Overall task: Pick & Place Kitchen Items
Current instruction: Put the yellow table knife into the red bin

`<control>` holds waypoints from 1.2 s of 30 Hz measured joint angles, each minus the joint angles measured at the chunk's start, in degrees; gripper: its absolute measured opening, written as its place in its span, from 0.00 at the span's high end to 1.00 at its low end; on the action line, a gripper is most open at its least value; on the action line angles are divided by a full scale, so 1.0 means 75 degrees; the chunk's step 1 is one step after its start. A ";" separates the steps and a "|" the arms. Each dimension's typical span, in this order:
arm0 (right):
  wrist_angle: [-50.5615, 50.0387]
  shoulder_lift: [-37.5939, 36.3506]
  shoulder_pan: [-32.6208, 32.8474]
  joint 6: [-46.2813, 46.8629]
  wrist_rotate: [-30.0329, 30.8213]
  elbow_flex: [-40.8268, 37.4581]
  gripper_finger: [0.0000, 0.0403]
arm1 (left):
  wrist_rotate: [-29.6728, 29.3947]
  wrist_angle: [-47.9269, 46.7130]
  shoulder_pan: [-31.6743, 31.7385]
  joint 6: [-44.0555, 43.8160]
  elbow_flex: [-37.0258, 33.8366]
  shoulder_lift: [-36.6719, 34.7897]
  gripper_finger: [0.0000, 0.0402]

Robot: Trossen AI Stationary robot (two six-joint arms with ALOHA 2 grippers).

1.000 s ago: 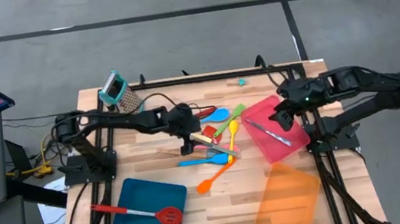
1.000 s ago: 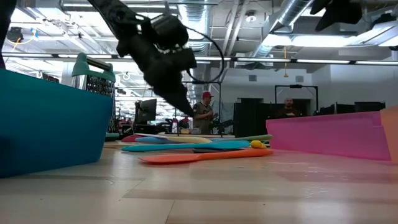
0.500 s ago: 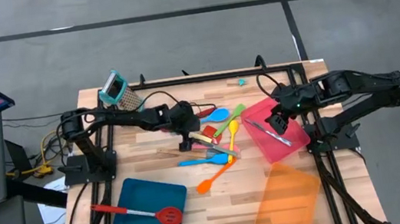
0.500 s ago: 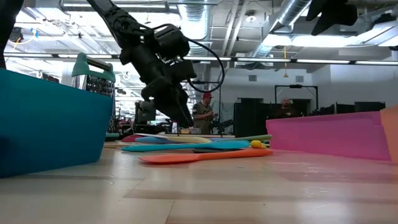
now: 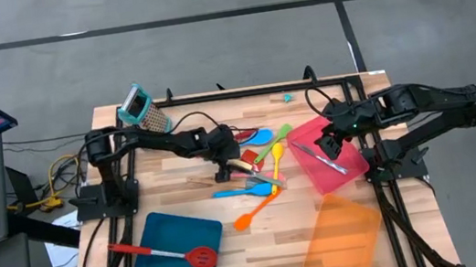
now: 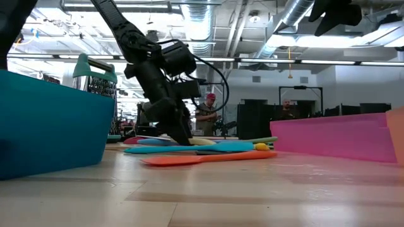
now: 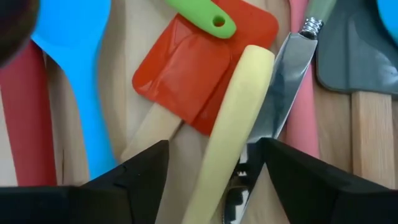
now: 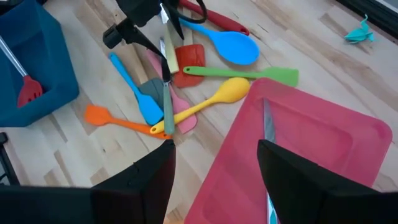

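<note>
- Left pincer (image 7: 211,171): down at the tabletop (image 5: 198,180) in the utensil pile, jaws spread wide with nothing clamped. A cream handle (image 7: 227,134) runs up through the gap, touching neither finger as far as can be seen.
- Risk: a metal blade (image 7: 277,87) lies just beside the cream handle, partly inside the same gap. If the jaws close here, they could catch both, or pinch the blade edge and skid off.
- Risk: the red spatula head (image 7: 202,68) lies under the cream handle, with a green handle (image 7: 202,15) across it; a lift may drag or flip these neighbours.
- Outward: blue spoon (image 7: 78,68) and pink handle (image 7: 301,106) flank the gap, near but outside the jaws.
- Right pincer (image 8: 214,155): jaws apart, empty, hanging over the red tray (image 5: 341,177), which already holds one metal utensil (image 5: 318,157).
</note>
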 joint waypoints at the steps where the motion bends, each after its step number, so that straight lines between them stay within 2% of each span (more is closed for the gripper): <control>1: 0.0000 0.0000 0.0000 0.0000 0.0000 0.0000 0.45 | 0.0000 0.0002 0.0000 0.0000 0.0000 0.0023 0.39; 5: -0.0003 0.0000 0.0000 0.0000 0.0000 0.0000 0.45 | -0.0234 0.0003 -0.0003 0.0009 0.0003 0.0033 0.48; 13: -0.0003 0.0000 0.0000 -0.0007 0.0000 0.0000 0.45 | -0.0332 -0.0023 -0.0017 0.0015 -0.0003 0.0039 0.82; 17: -0.0003 0.0000 0.0000 -0.0026 0.0002 0.0000 0.45 | -0.0344 -0.0029 -0.0015 -0.0033 -0.0011 0.0002 0.92; 27: -0.0001 0.0000 0.0005 -0.0023 0.0003 0.0000 0.45 | -0.0576 -0.0354 0.0006 -0.0631 -0.0058 -0.0494 0.92; 33: 0.0046 0.0000 0.0006 -0.0026 0.0009 0.0000 0.45 | -0.0483 -0.0245 -0.0044 -0.1060 -0.0044 -0.1326 0.91; 36: 0.0261 -0.0001 0.0015 -0.0146 0.0016 0.0000 0.45 | -0.0447 -0.0206 -0.0046 -0.1651 -0.0044 -0.1909 0.92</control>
